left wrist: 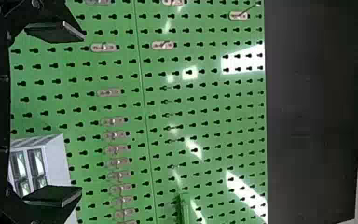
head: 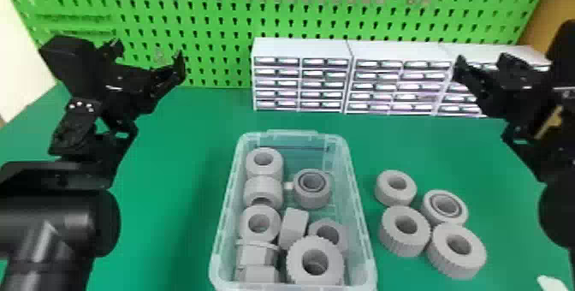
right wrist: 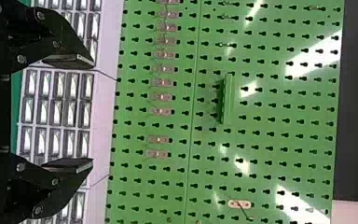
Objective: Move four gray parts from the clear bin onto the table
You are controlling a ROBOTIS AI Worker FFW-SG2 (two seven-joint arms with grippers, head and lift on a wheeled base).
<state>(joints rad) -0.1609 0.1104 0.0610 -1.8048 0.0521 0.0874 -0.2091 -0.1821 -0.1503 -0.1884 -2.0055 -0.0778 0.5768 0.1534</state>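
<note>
- Head view: four gray parts (head: 402, 243) are seen lying flat on the green table (head: 179, 183), grouped close together beside the clear bin (head: 293, 135), on the robot's right. In the bin, further gray parts (head: 265, 170) are held, some piled against one another.
- Head view: the left gripper (head: 147, 57) and the right gripper (head: 482, 60) are raised above the table, one to each side of the bin. By the count outside the bin, the moving step is judged finished. No further pick seems to be called for; the bin and the placed parts should simply be left undisturbed while the arms are kept clear.
- Left wrist view: the left gripper's fingers (left wrist: 51, 196) are spread wide, with nothing held between them, and are faced toward the pegboard (left wrist: 205, 116).
- Right wrist view: the right gripper is likewise parted widely and empty, aimed toward the drawer cabinets (right wrist: 102, 116) and the pegboard.
</note>
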